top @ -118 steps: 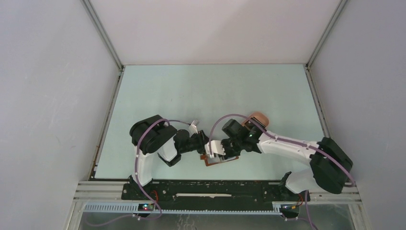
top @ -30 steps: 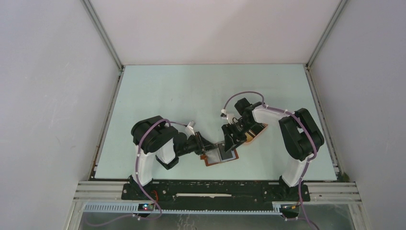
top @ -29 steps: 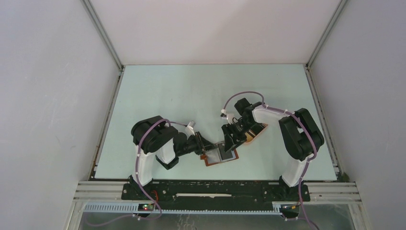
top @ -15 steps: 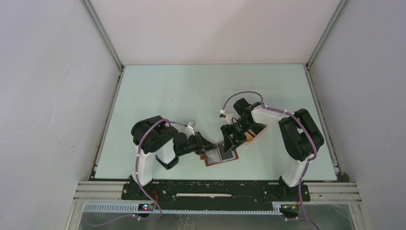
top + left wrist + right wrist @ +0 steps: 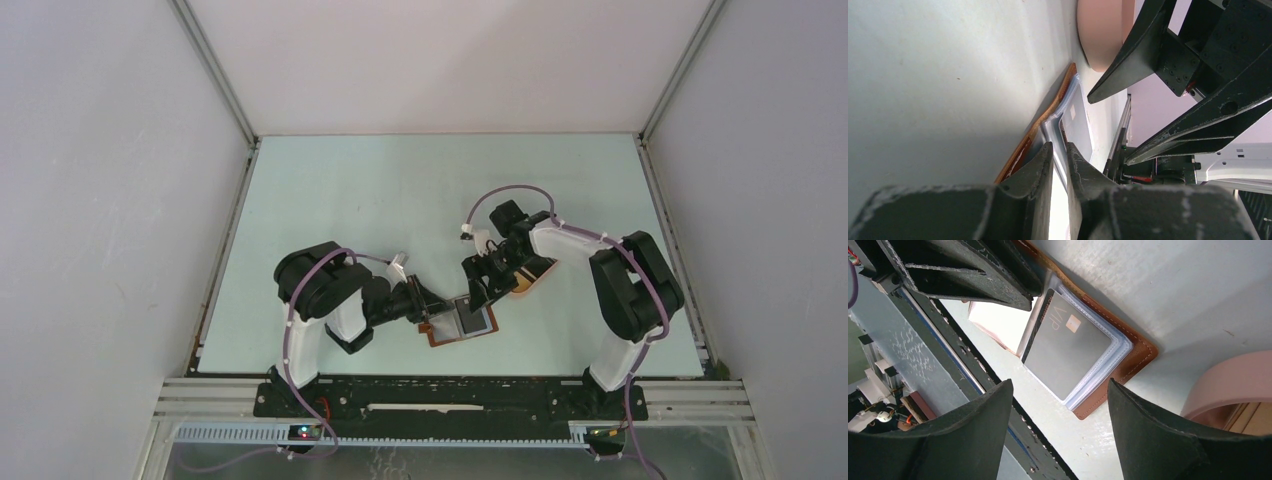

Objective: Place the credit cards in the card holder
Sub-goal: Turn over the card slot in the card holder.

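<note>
The reddish-brown card holder (image 5: 443, 338) lies open on the table near the front edge. A dark grey credit card (image 5: 1068, 347) marked VIP sits in its clear sleeves (image 5: 1075, 112). My left gripper (image 5: 428, 312) reaches in from the left, low over the table. Its jaws are shut on the sleeves at the holder's back edge. My right gripper (image 5: 1059, 385) hovers just above the holder's right side (image 5: 482, 290), open, nothing between its fingers. Brown leather (image 5: 1140, 357) shows around the sleeves.
A pink oval tray (image 5: 537, 277) sits just right of the holder, partly under the right wrist; something flat and tan (image 5: 1248, 417) lies in it. The rail (image 5: 450, 395) along the front edge runs close in front of the holder. White walls enclose the table.
The right gripper's jaws have spread wider and it has edged sideways over the holder, leaving the grey card in the sleeve. The left gripper keeps its pinch and has not moved.
</note>
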Available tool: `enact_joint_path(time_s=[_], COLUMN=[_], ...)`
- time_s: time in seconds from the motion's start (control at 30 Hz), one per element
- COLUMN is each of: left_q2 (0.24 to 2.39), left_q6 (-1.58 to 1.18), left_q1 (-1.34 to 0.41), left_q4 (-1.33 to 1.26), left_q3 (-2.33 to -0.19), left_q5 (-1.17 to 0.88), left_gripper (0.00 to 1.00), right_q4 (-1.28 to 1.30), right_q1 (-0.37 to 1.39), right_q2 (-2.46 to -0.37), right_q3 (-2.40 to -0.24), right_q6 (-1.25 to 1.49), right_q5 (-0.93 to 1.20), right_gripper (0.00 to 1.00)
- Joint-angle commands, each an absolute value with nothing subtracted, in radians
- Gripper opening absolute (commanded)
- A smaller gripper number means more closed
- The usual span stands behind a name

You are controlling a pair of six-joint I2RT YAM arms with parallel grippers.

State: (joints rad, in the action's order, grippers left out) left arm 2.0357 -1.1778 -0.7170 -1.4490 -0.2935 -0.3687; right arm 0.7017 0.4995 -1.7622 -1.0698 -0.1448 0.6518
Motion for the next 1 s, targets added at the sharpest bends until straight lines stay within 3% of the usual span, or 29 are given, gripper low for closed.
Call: enact_joint_path(time_s=[0.0, 0.7, 0.97], left_q2=[2.068, 2.074, 2.070], left_q6=[-1.130, -1.135, -1.135], left_q1=[-0.719, -0.719, -0.719], left_q4=[-1.366, -1.385, -1.387], left_q3=[-0.267, -0.263, -0.262], left_q5=[-0.351, -0.355, -0.358], left_gripper=[0.21, 0.21, 0.21], right_q4=[0.684, 0.690, 0.712], right_q1=[0.497, 0.497, 0.500], right_q2=[-1.746, -1.827, -1.787], right_q3=[-1.075, -1.085, -1.093], right_q6=[-0.164, -0.152, -0.180], right_q5=[0.684, 0.736, 0.827], right_gripper=[0.77, 0.71, 0.64])
